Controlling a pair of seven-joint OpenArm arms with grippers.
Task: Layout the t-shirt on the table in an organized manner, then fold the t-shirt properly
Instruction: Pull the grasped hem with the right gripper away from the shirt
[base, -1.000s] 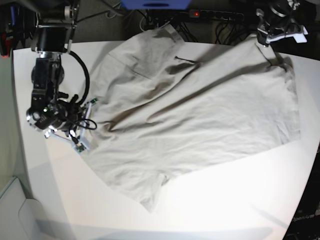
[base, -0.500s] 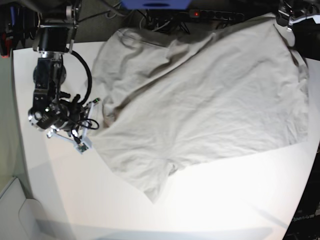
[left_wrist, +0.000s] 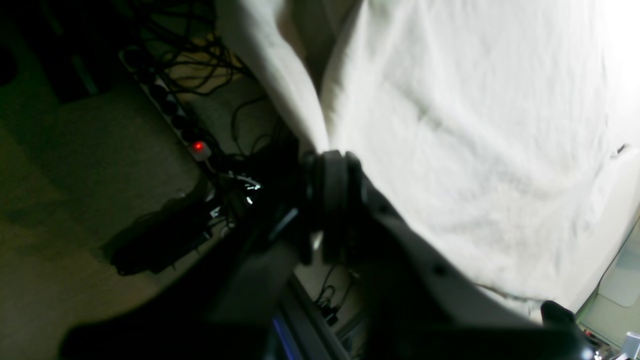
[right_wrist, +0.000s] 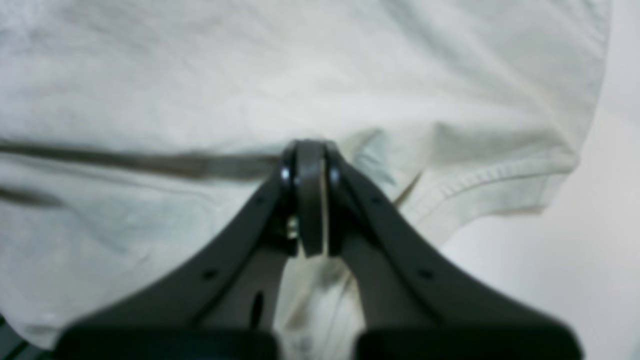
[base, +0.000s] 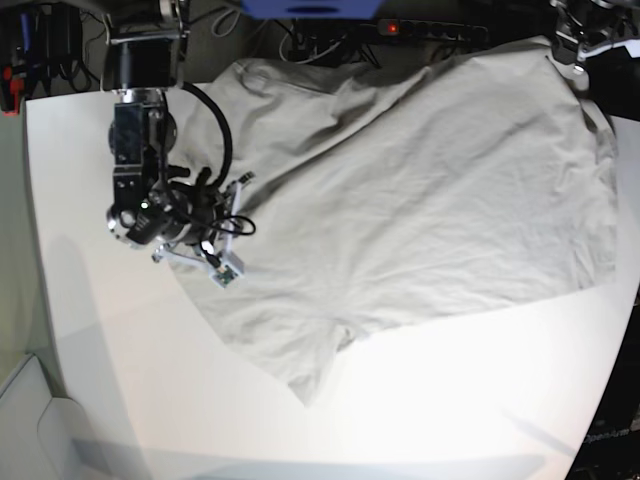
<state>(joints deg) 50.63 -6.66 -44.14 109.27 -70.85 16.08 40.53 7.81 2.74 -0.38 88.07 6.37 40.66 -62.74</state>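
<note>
The table (base: 420, 420) carries the t-shirt (base: 420, 200), which is opened out across its centre and toward two o'clock (one edge reaches past the far rim at twelve), so laying-out looks well advanced, while creases remain and no fold is made. The right gripper (right_wrist: 310, 195), at nine o'clock, has its jaws pinched together on the cloth beside a hem. The left gripper (left_wrist: 327, 200), at one o'clock, is likewise clamped on a lifted edge of it.
</note>
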